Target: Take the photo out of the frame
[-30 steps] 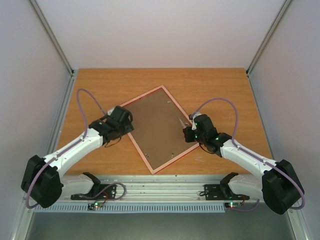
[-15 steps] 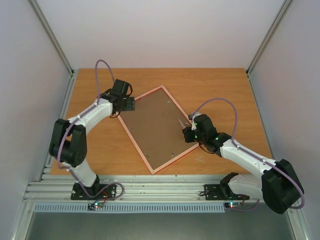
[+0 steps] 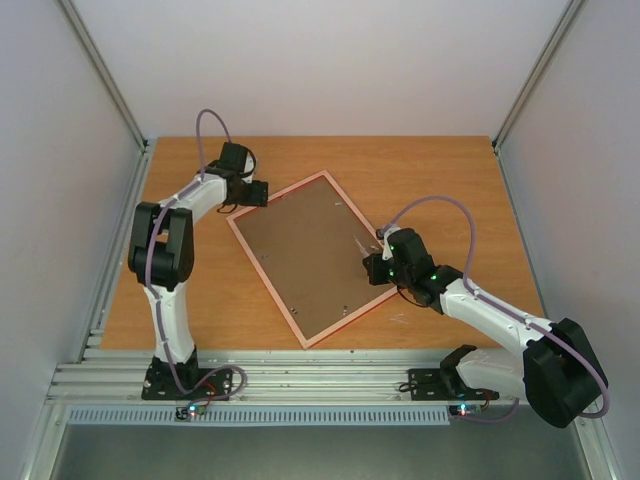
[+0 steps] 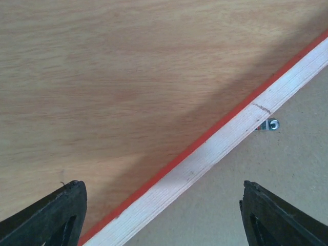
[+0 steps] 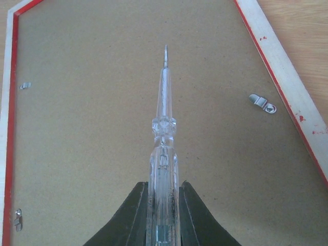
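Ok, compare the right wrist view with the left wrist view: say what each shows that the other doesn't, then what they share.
Right wrist only: the right gripper shut on a clear screwdriver, its tip pointing out over the brown backing board. Left wrist only: the left gripper open, a rail of the frame passing between its fingers in the view, and a broad stretch of bare table. Both: the frame lying back up, pale wood with a red edge, the backing board, and a metal turn clip.
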Motion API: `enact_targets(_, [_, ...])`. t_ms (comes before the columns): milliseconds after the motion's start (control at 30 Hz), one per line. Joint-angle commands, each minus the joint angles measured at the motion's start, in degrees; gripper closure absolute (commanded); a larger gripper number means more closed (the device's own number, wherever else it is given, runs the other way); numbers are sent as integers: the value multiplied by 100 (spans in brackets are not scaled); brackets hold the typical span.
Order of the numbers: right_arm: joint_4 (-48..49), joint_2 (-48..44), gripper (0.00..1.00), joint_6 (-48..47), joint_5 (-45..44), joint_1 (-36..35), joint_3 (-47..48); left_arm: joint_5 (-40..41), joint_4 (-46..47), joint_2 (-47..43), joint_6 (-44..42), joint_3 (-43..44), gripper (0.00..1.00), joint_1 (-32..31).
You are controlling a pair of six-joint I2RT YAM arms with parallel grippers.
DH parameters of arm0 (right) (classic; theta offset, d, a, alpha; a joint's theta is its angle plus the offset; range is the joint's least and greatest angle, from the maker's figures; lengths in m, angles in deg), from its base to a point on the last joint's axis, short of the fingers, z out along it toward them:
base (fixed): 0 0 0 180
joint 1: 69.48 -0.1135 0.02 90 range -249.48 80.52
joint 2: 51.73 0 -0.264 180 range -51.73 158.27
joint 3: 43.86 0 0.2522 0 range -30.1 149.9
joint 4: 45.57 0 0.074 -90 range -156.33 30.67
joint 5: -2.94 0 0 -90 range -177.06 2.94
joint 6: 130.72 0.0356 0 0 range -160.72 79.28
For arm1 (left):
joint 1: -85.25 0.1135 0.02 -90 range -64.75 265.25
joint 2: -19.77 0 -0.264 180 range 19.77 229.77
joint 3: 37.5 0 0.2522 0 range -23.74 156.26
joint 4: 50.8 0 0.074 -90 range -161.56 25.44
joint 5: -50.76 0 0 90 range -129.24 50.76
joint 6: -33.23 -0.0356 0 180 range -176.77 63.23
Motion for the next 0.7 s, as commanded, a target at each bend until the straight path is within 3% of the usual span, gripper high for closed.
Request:
enact_targets(0, [127, 2, 99, 53, 76, 28, -44, -337, -115, 430, -267, 412, 18, -20])
enact_targets(267, [128, 65, 99, 59, 119, 29, -27, -408, -536, 852, -184, 831, 23, -20])
enact_targets(667, [119, 71, 99, 60, 122, 33, -21, -171, -993, 1083, 242, 935, 38, -20])
